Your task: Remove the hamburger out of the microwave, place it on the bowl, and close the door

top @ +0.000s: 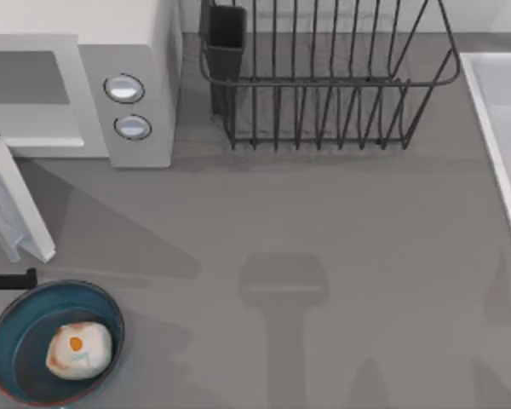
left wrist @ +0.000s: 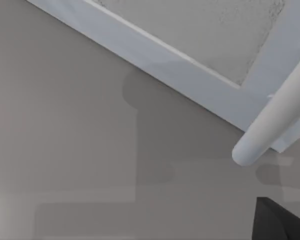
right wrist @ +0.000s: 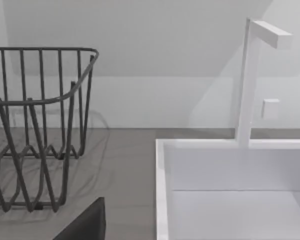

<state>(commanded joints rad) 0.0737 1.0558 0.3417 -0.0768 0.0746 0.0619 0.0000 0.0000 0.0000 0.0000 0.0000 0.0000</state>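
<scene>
The hamburger is sitting inside the bowl at the frame's lower left. The microwave is standing at upper left, its door hanging open. A wire dish rack is occupying the upper middle of the desk.

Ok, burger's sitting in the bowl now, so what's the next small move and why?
Probably push the door shut with the left arm. The hamburger already rests in the bowl, and the microwave cavity stands open with its door swung outward. The left pincer sits at the table's left edge just below the door, so it seems closest.
</scene>
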